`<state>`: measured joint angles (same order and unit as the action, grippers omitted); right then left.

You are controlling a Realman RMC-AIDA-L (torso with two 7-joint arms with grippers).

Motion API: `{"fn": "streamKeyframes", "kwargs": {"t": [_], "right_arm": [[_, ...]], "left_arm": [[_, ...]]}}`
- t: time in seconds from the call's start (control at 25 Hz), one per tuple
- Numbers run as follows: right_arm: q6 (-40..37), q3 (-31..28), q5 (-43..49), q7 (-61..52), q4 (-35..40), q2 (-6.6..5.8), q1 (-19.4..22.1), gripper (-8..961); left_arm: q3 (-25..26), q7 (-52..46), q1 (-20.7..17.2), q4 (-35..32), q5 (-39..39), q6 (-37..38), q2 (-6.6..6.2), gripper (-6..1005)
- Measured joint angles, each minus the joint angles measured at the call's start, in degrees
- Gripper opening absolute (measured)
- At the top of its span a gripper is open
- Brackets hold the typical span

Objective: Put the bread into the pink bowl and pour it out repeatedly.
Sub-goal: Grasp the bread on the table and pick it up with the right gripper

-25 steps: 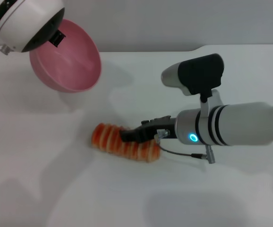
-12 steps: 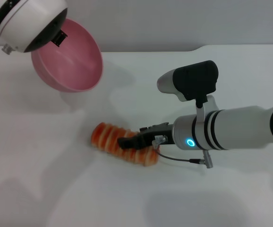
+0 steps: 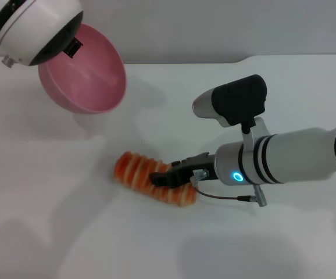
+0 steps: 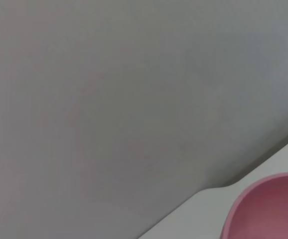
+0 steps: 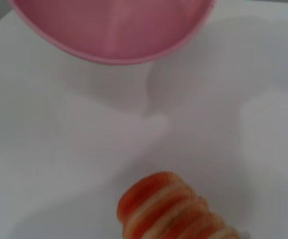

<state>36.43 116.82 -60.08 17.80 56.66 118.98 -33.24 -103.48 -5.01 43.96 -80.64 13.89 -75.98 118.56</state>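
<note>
The pink bowl (image 3: 89, 78) hangs in the air at the back left, tipped so that its empty inside faces the front right. My left gripper (image 3: 69, 47) holds it by the upper rim. The bowl also shows in the left wrist view (image 4: 268, 209) and in the right wrist view (image 5: 109, 25). The bread (image 3: 136, 170), orange-brown and ridged, lies on the white table in front of the bowl. It also shows in the right wrist view (image 5: 169, 209). My right gripper (image 3: 169, 174) is down on the right half of the bread.
The white table (image 3: 52, 232) stretches all round the bread. A grey wall (image 3: 214, 29) stands behind the table's back edge. My right forearm (image 3: 284, 157) reaches in from the right, just above the table.
My right gripper has come down and a little forward onto the bread, and the loaf's right end has shifted slightly toward the front. The left arm and the bowl have hardly moved.
</note>
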Motion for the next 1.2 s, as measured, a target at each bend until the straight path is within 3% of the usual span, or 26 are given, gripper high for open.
{"fn": "streamKeyframes", "kwargs": {"t": [0.68, 0.88, 1.2], "right_arm": [[2.41, -6.78, 0.67, 3.02, 6.15, -0.42, 3.95, 482], [4.42, -8.62, 2.57, 3.05, 11.26, -0.38, 5.79, 440], [9.36, -13.93, 7.28, 2.65, 21.66, -0.14, 12.16, 365]], "left_arm": [[0.49, 0.08, 0.2, 0.56, 0.0, 0.59, -0.09, 66], [0.77, 0.09, 0.32, 1.31, -0.01, 1.02, -0.09, 66], [1.99, 0.1, 0.39, 1.7, 0.32, 1.1, -0.23, 66]]}}
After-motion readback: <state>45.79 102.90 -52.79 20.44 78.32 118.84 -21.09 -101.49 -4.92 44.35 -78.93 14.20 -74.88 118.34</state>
